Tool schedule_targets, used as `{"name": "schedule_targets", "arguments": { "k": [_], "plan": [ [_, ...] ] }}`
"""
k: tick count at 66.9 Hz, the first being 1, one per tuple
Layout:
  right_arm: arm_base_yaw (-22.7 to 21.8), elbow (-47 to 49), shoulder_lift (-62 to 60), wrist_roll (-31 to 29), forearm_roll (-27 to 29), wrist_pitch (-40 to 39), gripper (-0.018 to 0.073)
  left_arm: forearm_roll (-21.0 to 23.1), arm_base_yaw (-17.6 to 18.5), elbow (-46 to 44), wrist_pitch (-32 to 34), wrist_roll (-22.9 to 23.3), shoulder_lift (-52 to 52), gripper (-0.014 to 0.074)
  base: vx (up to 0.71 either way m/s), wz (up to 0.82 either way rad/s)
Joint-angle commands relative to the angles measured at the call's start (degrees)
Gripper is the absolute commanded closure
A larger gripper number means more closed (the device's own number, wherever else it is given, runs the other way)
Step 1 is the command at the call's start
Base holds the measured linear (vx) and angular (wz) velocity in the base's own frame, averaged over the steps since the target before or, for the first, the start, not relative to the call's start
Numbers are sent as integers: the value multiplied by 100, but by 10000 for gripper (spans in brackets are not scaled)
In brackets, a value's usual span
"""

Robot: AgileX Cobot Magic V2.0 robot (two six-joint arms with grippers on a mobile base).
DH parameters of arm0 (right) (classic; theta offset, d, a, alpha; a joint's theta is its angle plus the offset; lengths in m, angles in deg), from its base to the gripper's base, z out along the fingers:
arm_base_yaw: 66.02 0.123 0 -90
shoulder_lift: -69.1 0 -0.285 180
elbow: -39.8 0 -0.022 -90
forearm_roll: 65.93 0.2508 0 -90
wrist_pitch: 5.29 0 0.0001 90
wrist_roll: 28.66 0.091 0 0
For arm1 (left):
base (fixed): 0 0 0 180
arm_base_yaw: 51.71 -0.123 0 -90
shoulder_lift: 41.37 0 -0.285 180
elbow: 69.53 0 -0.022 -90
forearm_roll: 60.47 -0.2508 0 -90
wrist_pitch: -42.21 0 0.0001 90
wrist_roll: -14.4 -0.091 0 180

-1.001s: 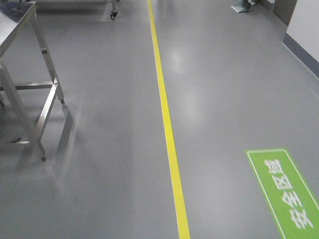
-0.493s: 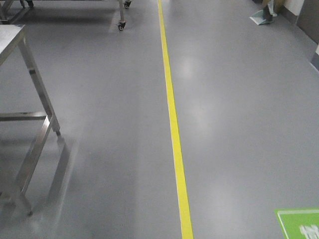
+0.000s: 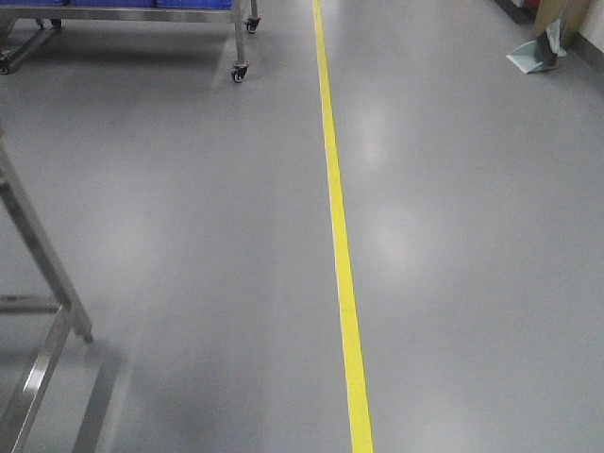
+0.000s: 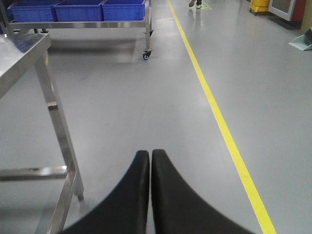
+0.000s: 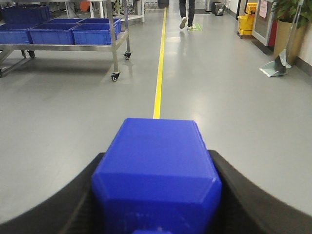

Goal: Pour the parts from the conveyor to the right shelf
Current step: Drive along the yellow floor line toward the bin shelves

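The blue block [image 5: 156, 168] sits low in the middle of my right wrist view, filling most of the lower half of the frame. My right gripper [image 5: 157, 158] pinches it: a black finger [image 5: 73, 207] presses against its left side and the other against its right, so the block is wedged between them and juts forward past the tips. Its flat top face points up toward the camera.

Beyond the block, a yellow floor line [image 5: 158, 80] runs straight up the frame across the grey floor [image 5: 229, 107]. In the upper left of that view stands a steel rack on casters [image 5: 115, 56] carrying blue bins [image 5: 92, 34], well apart from the block. I cannot tell from here whether it has rollers. At the top centre a person [image 5: 186, 12] is walking on the floor.

My left gripper [image 4: 149, 155] holds nothing; its two black fingers are pressed together at the bottom centre of the left wrist view. A steel table [image 4: 24, 53] stands at the left edge there.
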Motion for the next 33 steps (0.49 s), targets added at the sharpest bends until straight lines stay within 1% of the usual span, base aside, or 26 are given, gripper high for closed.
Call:
{"name": "schedule_targets", "arguments": {
  "k": [1,33],
  "plan": [
    [-13,163,49,-53,18,-471,565,38,42,135,426,30,-111,602,82,2],
    [-13,163,49,-53,18,-476,565,38,42,135,426,30,-111,602,83,8]
  ]
}}
